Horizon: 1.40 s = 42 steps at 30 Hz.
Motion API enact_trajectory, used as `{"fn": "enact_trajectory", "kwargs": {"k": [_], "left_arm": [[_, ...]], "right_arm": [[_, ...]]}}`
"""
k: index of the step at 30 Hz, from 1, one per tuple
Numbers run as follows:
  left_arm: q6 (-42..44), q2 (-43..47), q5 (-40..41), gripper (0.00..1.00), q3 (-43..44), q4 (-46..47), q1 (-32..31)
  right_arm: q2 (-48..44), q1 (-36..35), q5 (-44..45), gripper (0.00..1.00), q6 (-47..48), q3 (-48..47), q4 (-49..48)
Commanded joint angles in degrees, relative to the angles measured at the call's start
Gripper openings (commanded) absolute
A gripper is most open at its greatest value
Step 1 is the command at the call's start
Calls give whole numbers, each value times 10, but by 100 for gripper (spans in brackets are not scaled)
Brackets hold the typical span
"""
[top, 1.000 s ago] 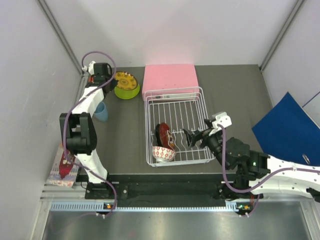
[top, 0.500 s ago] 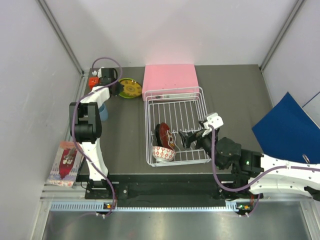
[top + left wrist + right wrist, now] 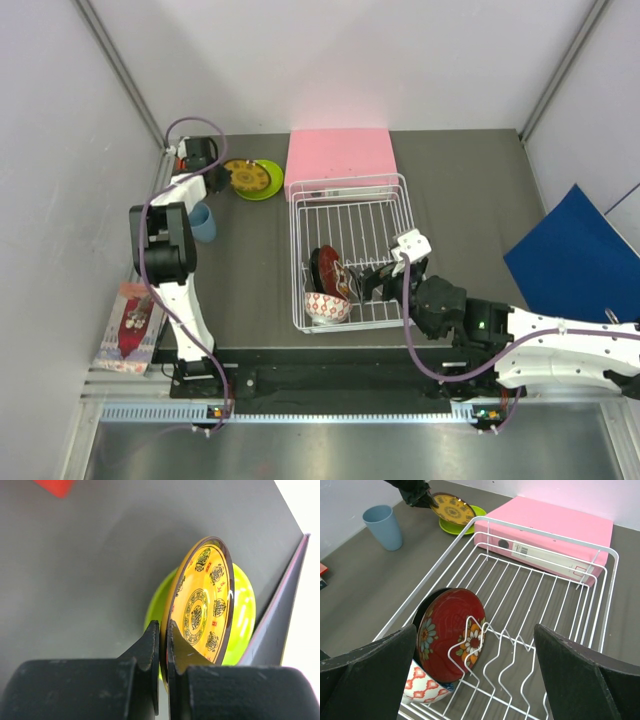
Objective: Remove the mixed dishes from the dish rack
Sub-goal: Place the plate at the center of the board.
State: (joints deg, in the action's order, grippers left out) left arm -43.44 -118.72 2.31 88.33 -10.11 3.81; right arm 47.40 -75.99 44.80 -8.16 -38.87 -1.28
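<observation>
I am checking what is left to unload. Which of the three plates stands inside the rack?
The black-and-red plate, upright in the dish rack. The yellow-amber plate and the lime green plate are outside it.

Glossy yellow-amber patterned plate (image 3: 202,605) (glare on its face), white-coated wire dish rack (image 3: 360,225).

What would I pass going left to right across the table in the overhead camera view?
light blue cup → yellow patterned plate → white dish rack → blue board
</observation>
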Motion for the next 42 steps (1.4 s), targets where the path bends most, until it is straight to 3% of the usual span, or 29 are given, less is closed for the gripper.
{"fn": "enact_trajectory", "kwargs": {"k": [1,17,28,32,33,36,42], "left_arm": [[-2,-11,-19,0,10,34,11],[-39,2,-142,0,-20,96,10],[-29,-27,-129,1,13,51,10],[-25,-28,-126,18,18,44,10],[-24,-28,-127,27,19,45,10],[-26,-30,-132,42,25,40,10],[-27,-20,-125,57,52,-3,9]], "right_arm": [[-2,4,-3,100,-9,3,-32],[2,5,-7,100,-18,13,-35],[-6,5,-6,100,-21,22,-32],[-6,5,-5,99,-21,23,-31],[-6,4,-4,100,-21,23,-33],[-4,4,-5,100,-23,24,-32],[-6,4,-6,100,-26,27,-30]]}}
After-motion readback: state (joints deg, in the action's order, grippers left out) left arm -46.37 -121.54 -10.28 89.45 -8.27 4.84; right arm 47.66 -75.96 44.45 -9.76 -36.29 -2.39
